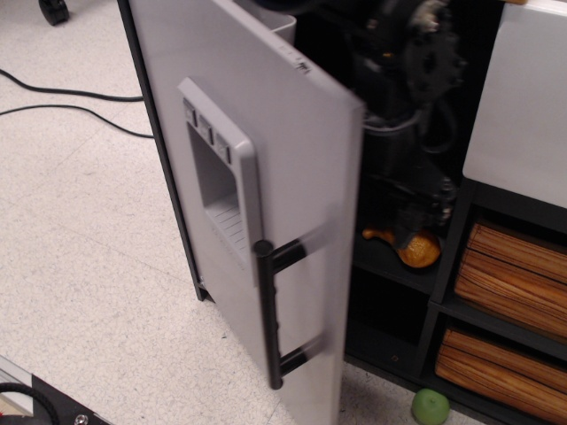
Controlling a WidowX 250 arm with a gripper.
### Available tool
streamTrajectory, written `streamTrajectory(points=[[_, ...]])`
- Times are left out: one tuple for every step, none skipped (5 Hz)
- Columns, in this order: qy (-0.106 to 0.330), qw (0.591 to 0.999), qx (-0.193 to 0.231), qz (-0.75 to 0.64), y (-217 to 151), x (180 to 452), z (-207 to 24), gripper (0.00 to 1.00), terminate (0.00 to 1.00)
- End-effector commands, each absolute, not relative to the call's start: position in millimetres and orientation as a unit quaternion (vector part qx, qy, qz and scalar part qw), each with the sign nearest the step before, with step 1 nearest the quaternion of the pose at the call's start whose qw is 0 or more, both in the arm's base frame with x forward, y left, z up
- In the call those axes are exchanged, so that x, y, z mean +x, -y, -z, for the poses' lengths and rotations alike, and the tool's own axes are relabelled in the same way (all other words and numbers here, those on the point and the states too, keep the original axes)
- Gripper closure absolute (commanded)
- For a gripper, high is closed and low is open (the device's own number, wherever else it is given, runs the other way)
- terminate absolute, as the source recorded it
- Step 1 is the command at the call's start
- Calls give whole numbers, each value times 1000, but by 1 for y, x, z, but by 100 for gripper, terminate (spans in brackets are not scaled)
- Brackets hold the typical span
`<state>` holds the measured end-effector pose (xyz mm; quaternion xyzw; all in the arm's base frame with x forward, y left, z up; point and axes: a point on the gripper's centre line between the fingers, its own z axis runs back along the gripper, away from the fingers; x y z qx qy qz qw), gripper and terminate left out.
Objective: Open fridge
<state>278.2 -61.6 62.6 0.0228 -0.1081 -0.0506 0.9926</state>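
Note:
The fridge's light grey door (pixel 297 168) stands partly swung open toward the left, hinged on the dark frame (pixel 164 177). It carries the recessed dispenser panel (pixel 217 181) and the vertical black bar handle (pixel 266 310). My black arm (pixel 407 80) reaches down inside the opening, just behind the door's free edge. The gripper (pixel 409 228) hangs low in the dark interior, blurred, above an orange toy (pixel 418 251) on a shelf. I cannot make out how its jaws stand.
A white-fronted unit (pixel 523 106) with striped wooden drawers (pixel 514 270) stands to the right. A green ball (pixel 431 405) lies on the floor below it. Black cables (pixel 71 99) run across the floor at the left. A black base (pixel 40 409) sits at the bottom left.

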Motion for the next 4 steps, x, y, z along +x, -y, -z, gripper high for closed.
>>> streamTrajectory(points=[[123, 990, 28, 67, 19, 250, -72, 0, 0], [127, 988, 36, 84, -6, 234, -66, 0, 0], [114, 988, 44, 89, -27, 227, -62, 0, 0], [109, 987, 55, 103, -42, 224, -62, 0, 100]])
